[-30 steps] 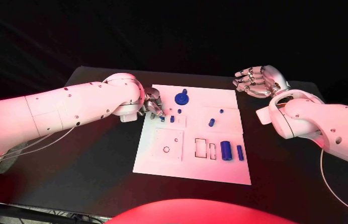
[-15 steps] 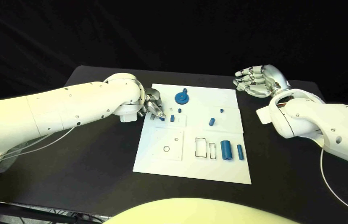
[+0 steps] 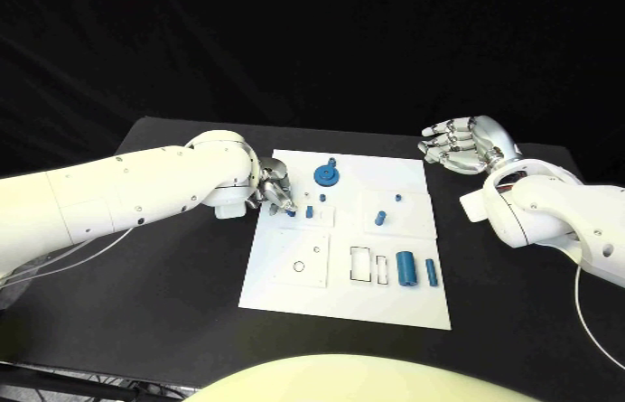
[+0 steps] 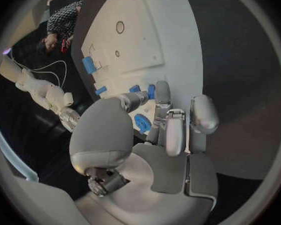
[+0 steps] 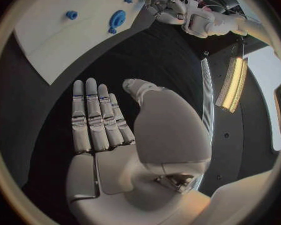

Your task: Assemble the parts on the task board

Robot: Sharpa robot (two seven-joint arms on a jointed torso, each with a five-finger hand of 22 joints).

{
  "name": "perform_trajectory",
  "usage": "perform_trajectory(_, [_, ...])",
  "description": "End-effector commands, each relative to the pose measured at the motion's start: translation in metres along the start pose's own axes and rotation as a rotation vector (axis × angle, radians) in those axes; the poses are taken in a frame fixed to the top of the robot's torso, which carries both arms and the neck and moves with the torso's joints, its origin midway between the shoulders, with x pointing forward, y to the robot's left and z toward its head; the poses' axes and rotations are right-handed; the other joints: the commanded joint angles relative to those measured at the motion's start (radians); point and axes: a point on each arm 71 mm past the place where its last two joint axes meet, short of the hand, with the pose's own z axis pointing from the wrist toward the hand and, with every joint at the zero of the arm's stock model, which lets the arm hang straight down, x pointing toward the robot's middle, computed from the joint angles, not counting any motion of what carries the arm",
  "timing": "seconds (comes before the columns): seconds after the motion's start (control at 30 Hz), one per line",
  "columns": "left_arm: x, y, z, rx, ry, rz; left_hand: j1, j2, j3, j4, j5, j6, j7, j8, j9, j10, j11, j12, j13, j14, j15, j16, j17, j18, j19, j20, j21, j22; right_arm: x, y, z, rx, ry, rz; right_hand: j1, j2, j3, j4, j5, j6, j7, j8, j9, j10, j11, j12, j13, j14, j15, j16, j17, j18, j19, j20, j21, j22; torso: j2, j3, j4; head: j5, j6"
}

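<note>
On black table (image 3: 156,285), centre: white task board (image 3: 351,307). Blue parts on it: round disc with knob (image 3: 327,177), far centre; small peg (image 3: 380,219), mid-right; large cylinder (image 3: 406,268) and slim bar (image 3: 431,273), near right, just beside two rectangular slots. Left hand (image 3: 273,188) at board's far-left edge, fingers curled, fingertips pinching a small blue part (image 3: 289,208); another small peg (image 3: 309,211) just beside. Right hand (image 3: 466,145) beyond the far-right corner, well apart from the parts, released, fingers straight and holding nothing.

The left robot hand (image 3: 274,188) reaches over the white task board's (image 3: 391,298) left edge, fingertips at a small blue peg (image 3: 291,210). The right robot hand (image 3: 462,146) hovers above the black worktop (image 3: 170,285), fingers loosely curled, holding nothing.
</note>
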Motion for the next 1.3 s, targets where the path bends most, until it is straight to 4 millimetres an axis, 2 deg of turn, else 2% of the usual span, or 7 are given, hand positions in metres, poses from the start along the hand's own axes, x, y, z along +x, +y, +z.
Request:
perform_trajectory(0.03, [0.004,-0.001,0.001,0.002,0.025,0.017,-0.001,0.011,0.163,-0.159,0.007,0.014,-0.005,0.006,0.0,0.005,0.0,0.005,-0.001,0.08,-0.006,0.003,0.166,-0.018,0.007,0.0,0.004,0.0,0.001,0.001,0.0,-0.015,0.014,-0.003,-0.009,-0.002,0.002,-0.006,0.005,-0.003,0.039,-0.005,-0.001,-0.001,0.003,-0.001,-0.001,0.004,0.001,-0.004,-0.001,0.005,0.005,0.001,-0.004,-0.001,0.0,-0.0004,-0.0004,-0.001,0.0])
perform_trajectory(0.57, [0.006,-0.006,0.004,0.006,0.046,0.035,-0.009,0.005,0.173,-0.17,0.015,0.019,-0.007,0.008,0.0,0.011,-0.001,0.006,-0.002,0.081,-0.008,0.005,0.17,-0.019,0.009,-0.001,0.006,0.004,0.001,0.001,0.0,-0.015,0.014,-0.003,-0.009,-0.002,0.003,-0.007,0.007,-0.004,0.04,-0.005,-0.002,-0.001,0.003,-0.001,-0.001,0.005,0.002,-0.005,-0.002,0.005,0.006,0.001,-0.004,-0.004,0.0,-0.0001,-0.0002,-0.004,-0.002])
perform_trajectory(0.8, [0.007,-0.011,0.005,0.013,0.052,0.03,-0.03,-0.005,0.181,-0.179,0.036,0.031,-0.011,0.012,-0.001,0.025,-0.005,0.015,0.0,0.077,-0.011,-0.002,0.156,-0.018,0.008,-0.004,0.007,0.004,0.001,0.001,0.0,-0.015,0.014,-0.003,-0.009,-0.002,0.003,-0.007,0.007,-0.004,0.04,-0.005,-0.002,-0.001,0.003,-0.001,-0.001,0.005,0.002,-0.005,-0.002,0.005,0.006,0.001,-0.004,-0.004,0.0,0.0002,-0.0008,-0.004,-0.003])
perform_trajectory(0.93, [0.007,-0.012,0.006,0.015,0.056,0.028,-0.054,-0.009,0.18,-0.177,0.046,0.046,-0.019,0.018,-0.001,0.053,-0.011,0.052,0.051,0.076,-0.015,-0.003,0.153,-0.02,0.012,-0.007,0.011,0.012,0.001,0.001,0.0,-0.015,0.014,-0.003,-0.009,-0.002,0.003,-0.007,0.007,-0.004,0.04,-0.005,-0.002,-0.001,0.003,-0.001,-0.001,0.005,0.002,-0.005,-0.002,0.005,0.006,0.001,-0.004,-0.004,0.0,0.0004,-0.001,-0.005,-0.003])
perform_trajectory(1.3, [0.009,-0.013,0.009,0.011,0.068,0.037,-0.083,-0.008,0.167,-0.167,0.044,0.073,-0.032,0.029,-0.002,0.078,-0.021,0.077,0.083,0.08,-0.022,0.002,0.165,-0.023,0.022,-0.014,0.018,0.027,0.001,0.001,0.0,-0.015,0.013,-0.003,-0.009,-0.002,0.003,-0.007,0.007,-0.004,0.04,-0.005,-0.002,-0.001,0.003,-0.001,-0.001,0.005,0.002,-0.005,-0.002,0.005,0.006,0.001,-0.004,-0.004,0.0,0.0001,-0.0003,-0.007,-0.007])
